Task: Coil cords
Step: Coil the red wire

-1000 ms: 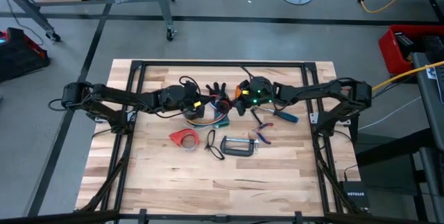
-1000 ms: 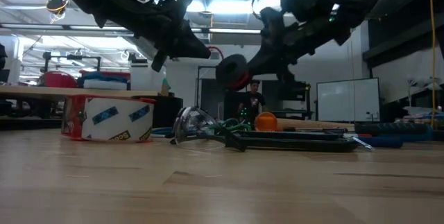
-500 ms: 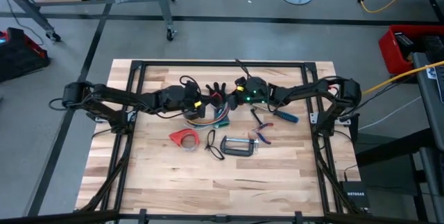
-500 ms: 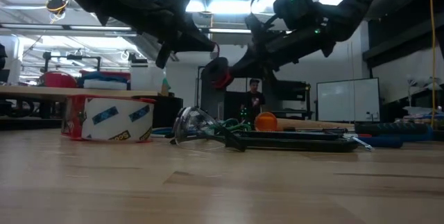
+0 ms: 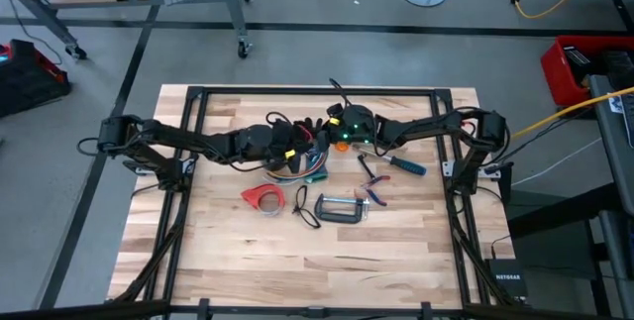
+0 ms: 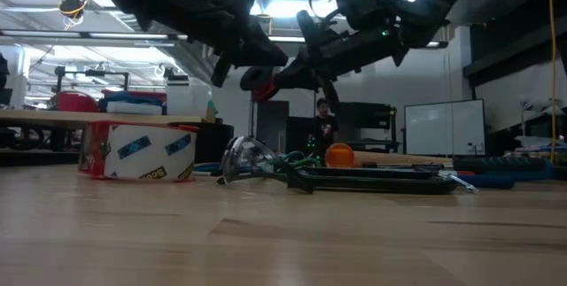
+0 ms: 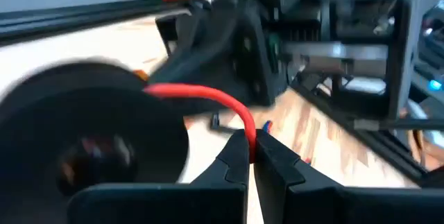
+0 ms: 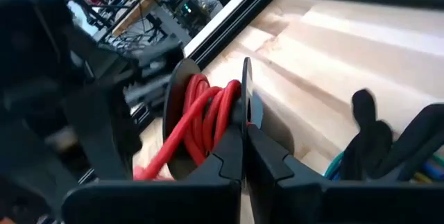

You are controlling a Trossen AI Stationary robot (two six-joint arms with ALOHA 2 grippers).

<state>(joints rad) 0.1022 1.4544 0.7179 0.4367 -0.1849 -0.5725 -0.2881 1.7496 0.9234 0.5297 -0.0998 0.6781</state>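
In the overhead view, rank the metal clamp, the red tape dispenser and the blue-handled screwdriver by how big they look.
1. Metal clamp, largest.
2. Red tape dispenser, slightly smaller; close enough to the clamp that the order is unsure.
3. Blue-handled screwdriver, thinnest and smallest.

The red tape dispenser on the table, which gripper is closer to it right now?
Left. The left gripper hangs just beyond the red tape dispenser, above the cords. The right gripper meets it there from the far side, slightly farther off.

"NETGEAR" on black box (image 5: 506,278)
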